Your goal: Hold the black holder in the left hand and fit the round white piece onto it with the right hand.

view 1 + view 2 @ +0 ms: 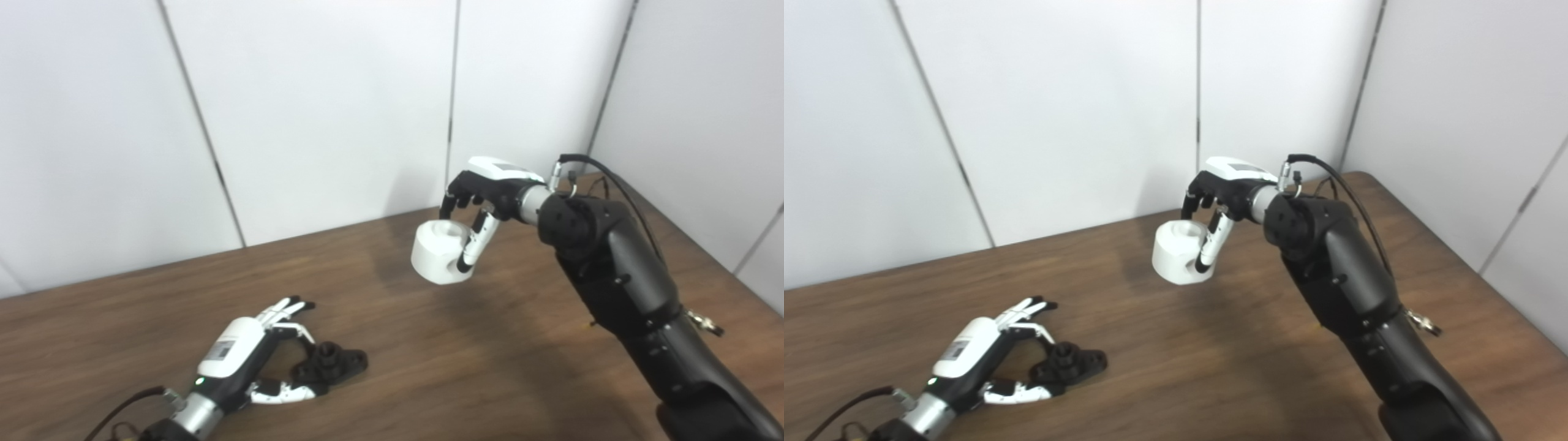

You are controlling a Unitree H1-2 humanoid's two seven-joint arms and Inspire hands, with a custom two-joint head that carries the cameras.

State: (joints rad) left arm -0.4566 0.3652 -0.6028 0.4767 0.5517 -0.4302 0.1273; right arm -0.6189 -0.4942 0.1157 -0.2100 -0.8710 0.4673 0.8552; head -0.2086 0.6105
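Left eye view: small grey label on the white back of the left hand (245, 355), too blurred to read; same for the grey patch on the white back of the right hand (490, 184). Left hand low at the near left of the brown wood-grain counter (429, 367), fingers (288, 309) stretched out and spread except the bent forefinger, thumb apart below them, the two closed on the black holder. Small black plastic holder with a raised round stub (331, 362) flat on the counter, in the gap between that forefinger and the thumb. Right hand raised above the far middle of the counter, curled down over the round white plastic piece (438, 254), thumb pressed along its right side, piece clear of the counter and slightly tilted.

Right eye view: same layout. Left hand (974, 358) forefinger and thumb closed on the black holder (1069, 362) on the counter (1182, 367). Right hand (1228, 190) clasping the white piece (1179, 254) from above, well apart from the holder, up and to the right. Labels unreadable here too.
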